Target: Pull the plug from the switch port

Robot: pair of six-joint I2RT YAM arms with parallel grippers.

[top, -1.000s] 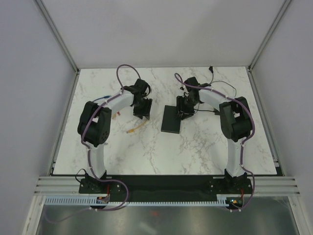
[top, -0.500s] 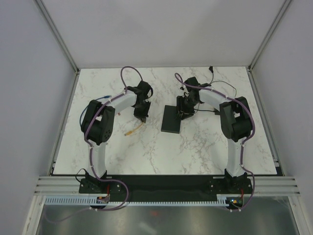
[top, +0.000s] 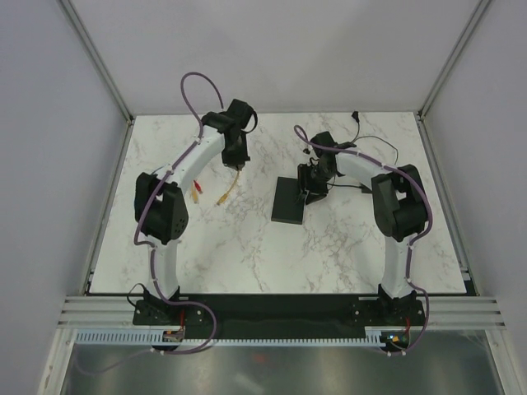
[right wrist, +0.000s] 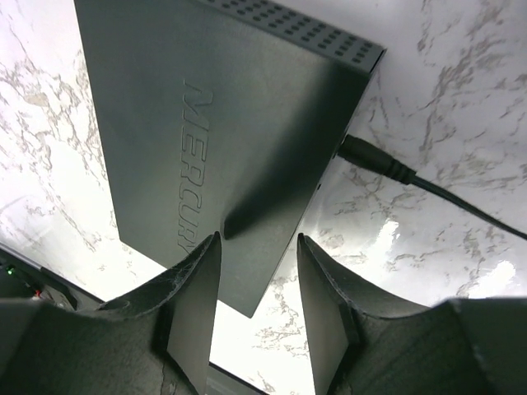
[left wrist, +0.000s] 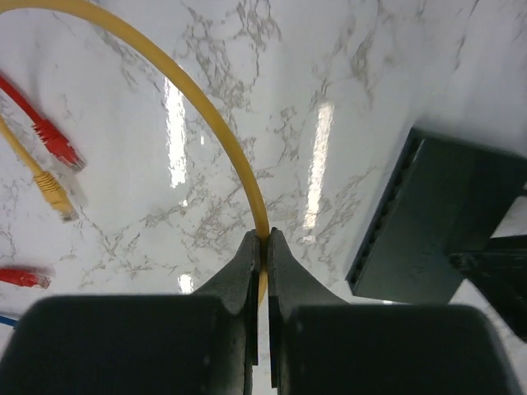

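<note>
My left gripper (left wrist: 263,240) is shut on a thin yellow cable (left wrist: 216,115), which arcs up and to the left from the jaws. The cable's yellow plug (left wrist: 54,191) is free on the marble, well apart from the black switch (left wrist: 440,226). From above, the left gripper (top: 235,163) hangs over the table just left of its centre with the yellow cable (top: 226,191) dangling below it. My right gripper (right wrist: 259,247) stands open astride a corner of the switch (right wrist: 198,123), whose lid reads MERCURY. In the top view the right gripper (top: 310,191) sits at the far right edge of the switch (top: 289,202).
Two red plugs (left wrist: 59,144) (left wrist: 23,277) lie on the marble near the yellow one. A black power lead (right wrist: 387,169) enters the switch's side and trails right. White walls ring the table (top: 247,255).
The left gripper has shut on the yellow cable and lifted toward the far side, drawing the cable away from the switch. The right arm has barely moved.
</note>
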